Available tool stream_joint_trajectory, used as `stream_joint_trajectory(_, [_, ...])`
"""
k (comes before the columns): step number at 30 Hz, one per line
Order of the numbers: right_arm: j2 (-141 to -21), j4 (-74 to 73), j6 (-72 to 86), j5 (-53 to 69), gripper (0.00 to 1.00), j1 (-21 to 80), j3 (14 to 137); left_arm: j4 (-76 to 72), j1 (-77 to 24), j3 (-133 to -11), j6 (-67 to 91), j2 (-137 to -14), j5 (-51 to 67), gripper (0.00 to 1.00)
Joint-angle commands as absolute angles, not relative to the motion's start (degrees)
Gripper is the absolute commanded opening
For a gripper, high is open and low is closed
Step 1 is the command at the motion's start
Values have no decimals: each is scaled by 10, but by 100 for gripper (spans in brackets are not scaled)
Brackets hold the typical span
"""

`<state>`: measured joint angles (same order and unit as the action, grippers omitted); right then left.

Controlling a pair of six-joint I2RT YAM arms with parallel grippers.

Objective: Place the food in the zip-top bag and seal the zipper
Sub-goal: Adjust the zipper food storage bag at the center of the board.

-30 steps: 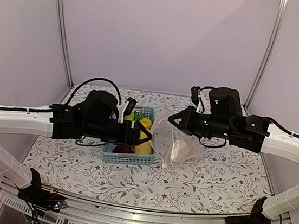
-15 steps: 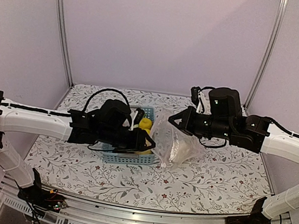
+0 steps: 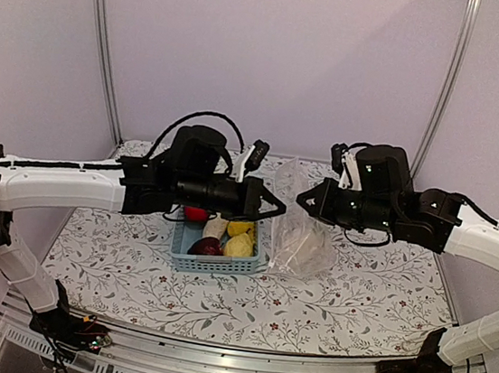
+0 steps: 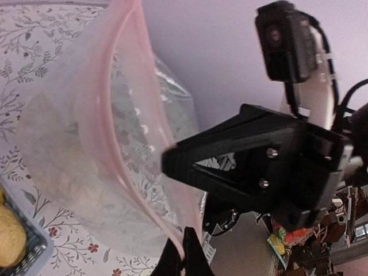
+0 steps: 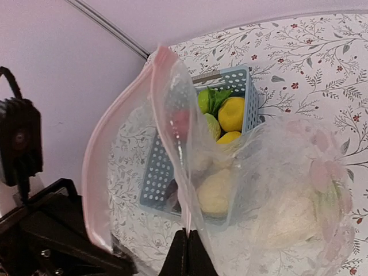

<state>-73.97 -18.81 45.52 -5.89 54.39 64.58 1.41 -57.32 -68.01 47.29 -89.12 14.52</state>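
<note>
The zip-top bag hangs upright between my two grippers, its mouth pulled apart. My left gripper is shut on one side of the pinkish zipper, and the fingertips pinch that strip at the bottom of the left wrist view. My right gripper is shut on the opposite mouth edge. A pale whitish piece lies low inside the bag. More food sits in the basket: yellow lemons, a green piece, a red tomato and a dark purple piece.
The light-blue basket stands on the flowered table just left of the bag, under my left arm. Metal frame posts rise at the back corners. The table's near edge runs along a metal rail.
My left gripper left the basket, rose to the right and shut on the bag's mouth edge. The bag now stands taller, stretched between both grippers. The right gripper stayed shut on its edge.
</note>
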Motion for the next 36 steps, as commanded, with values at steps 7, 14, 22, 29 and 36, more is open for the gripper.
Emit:
stream_joint_trajectory(7, [-698, -255, 441, -90, 0, 490, 631, 35, -558, -754, 408, -902, 192, 0])
stream_joint_trajectory(14, [-657, -271, 422, -101, 0, 490, 643, 67, -533, -695, 446, -877, 138, 0])
stream_joint_trajectory(22, [-635, -279, 393, -49, 0, 490, 683, 121, -519, -686, 438, -853, 104, 0])
stream_joint_trajectory(29, [-635, -264, 392, -23, 0, 490, 680, 132, -514, -684, 432, -835, 83, 0])
stream_joint_trajectory(36, [-646, -255, 392, -10, 0, 490, 676, 140, -515, -673, 390, -799, 83, 47])
